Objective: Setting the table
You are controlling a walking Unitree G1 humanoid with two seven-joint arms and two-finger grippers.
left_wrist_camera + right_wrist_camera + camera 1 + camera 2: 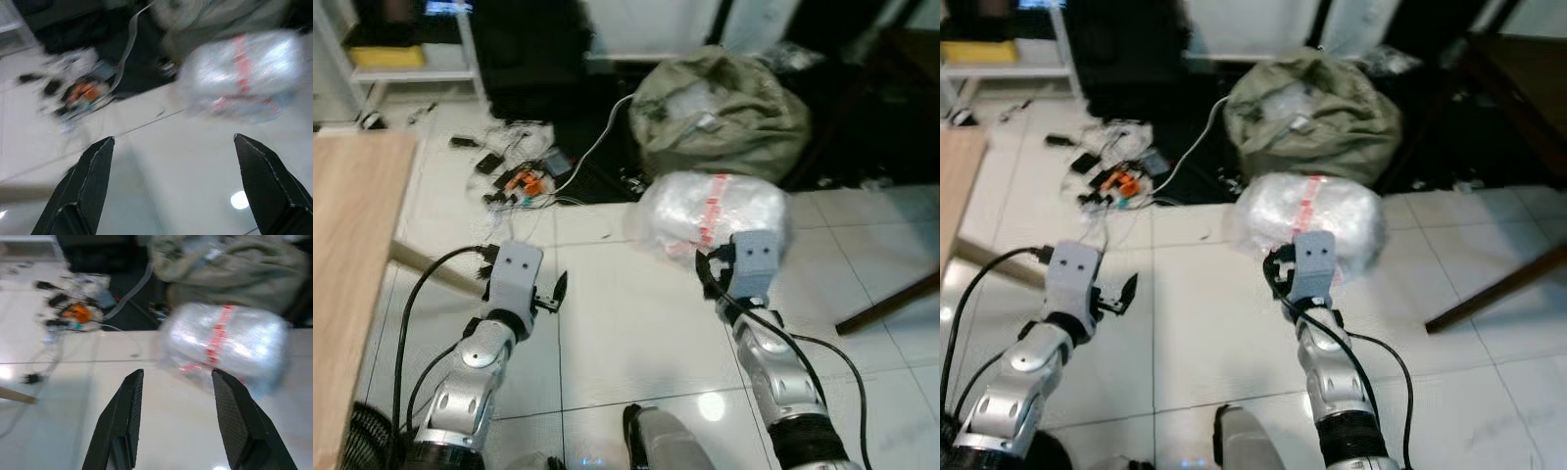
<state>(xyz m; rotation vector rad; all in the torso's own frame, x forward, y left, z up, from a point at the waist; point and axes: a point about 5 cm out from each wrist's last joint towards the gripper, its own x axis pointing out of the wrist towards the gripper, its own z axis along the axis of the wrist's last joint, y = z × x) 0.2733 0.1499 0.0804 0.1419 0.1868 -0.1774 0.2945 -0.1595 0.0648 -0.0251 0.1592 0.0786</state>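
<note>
The floor (626, 323) is glossy white tile with thin grey grout lines. At 9 o'clock the table (347, 264) is pale wood grain. At 12 o'clock a sack (720, 113) is olive green; just below it a bundle (710, 211) is clear, silvery plastic banded with red tape. At 11 o'clock a clutter (514, 171) shows black, white and orange. The arms (475, 377) are silver with black cables, their fingers (88, 181) black.

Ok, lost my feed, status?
Left hand open, empty. Right hand open, empty, above tiled floor. Wooden table at left. Plastic-wrapped bundle, cables ahead.
</note>
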